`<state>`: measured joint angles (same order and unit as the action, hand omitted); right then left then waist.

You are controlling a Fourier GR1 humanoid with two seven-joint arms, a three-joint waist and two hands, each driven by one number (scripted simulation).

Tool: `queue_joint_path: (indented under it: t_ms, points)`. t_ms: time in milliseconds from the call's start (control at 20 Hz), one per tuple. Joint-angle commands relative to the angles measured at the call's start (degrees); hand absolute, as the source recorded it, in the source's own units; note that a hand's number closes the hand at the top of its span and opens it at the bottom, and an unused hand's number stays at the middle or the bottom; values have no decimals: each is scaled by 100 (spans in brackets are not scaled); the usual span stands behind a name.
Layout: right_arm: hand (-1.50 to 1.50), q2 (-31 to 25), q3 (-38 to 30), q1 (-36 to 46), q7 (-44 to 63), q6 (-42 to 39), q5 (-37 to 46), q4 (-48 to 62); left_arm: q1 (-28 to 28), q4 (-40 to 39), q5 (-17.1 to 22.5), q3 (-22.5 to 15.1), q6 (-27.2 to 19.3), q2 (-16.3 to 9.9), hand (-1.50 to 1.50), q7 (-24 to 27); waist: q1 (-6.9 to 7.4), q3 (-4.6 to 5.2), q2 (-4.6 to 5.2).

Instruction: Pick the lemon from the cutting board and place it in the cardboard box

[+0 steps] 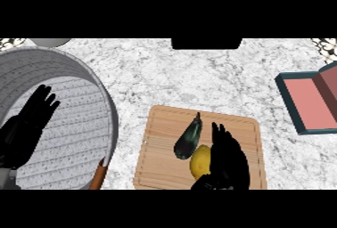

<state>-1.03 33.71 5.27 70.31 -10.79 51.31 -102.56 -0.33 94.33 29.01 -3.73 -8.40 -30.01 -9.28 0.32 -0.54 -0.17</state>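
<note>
A yellow lemon (199, 161) lies on the wooden cutting board (164, 147), near its front edge. Beside it, slanting up the board, is a dark eggplant (188, 138). My right hand (228, 160) is over the board just right of the lemon, fingers straight and pointing away from me, covering the lemon's right side. The box (309, 104), dark teal outside and pink inside with an open flap, sits at the right edge of the counter. My left hand (26, 127) rests open at the left, fingers up, in front of a large pot.
A big grey pot (72, 67) with an orange handle (99, 176) fills the left side. A white bowl (49, 42) shows at the top left. A black object (206, 43) sits at the counter's far edge. Marble counter lies between board and box.
</note>
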Motion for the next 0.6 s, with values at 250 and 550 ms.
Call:
queue_joint_path:
  t_ms: [250,550]
  points:
    - [-150,98,-116,4,1014,-152,11,304,-132,96,-110,-7,-190,99,0,-182,-21,56,16]
    - [-150,98,32,332,1202,66,-116,520,119,99,-195,-66,-76,163,0,35,16,57,13]
